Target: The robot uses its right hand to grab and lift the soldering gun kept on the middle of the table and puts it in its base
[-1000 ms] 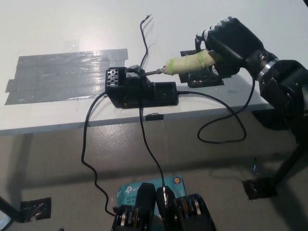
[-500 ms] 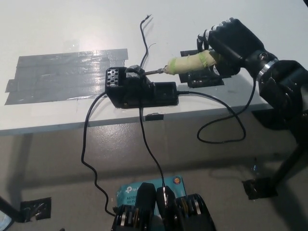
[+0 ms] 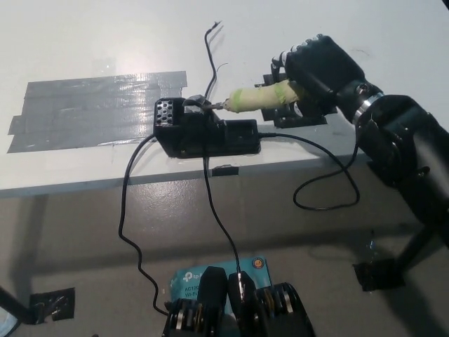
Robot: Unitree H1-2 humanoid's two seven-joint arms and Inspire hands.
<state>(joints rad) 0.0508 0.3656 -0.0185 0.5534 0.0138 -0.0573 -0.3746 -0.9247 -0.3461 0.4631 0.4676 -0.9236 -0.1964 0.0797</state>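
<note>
- Soldering gun (image 3: 258,97), its handle wrapped in pale tape, is held level above the white worktop (image 3: 105,42), clamped in the robot's black right hand (image 3: 317,67).
- Its metal tip points left and sits at the mouth of the holder on the black base (image 3: 203,133), which stands near the worktop's front edge beside a patch of grey tape (image 3: 91,109).
- The step in hand appears to be the insertion: lifting is done, seating is not yet complete.
- The next move likely calls for a short, straight push leftward along the tool's own axis, then release.
- A loose black cable (image 3: 323,189) hangs off the worktop edge under the arm.
- The left hand's fingers are out of view.
</note>
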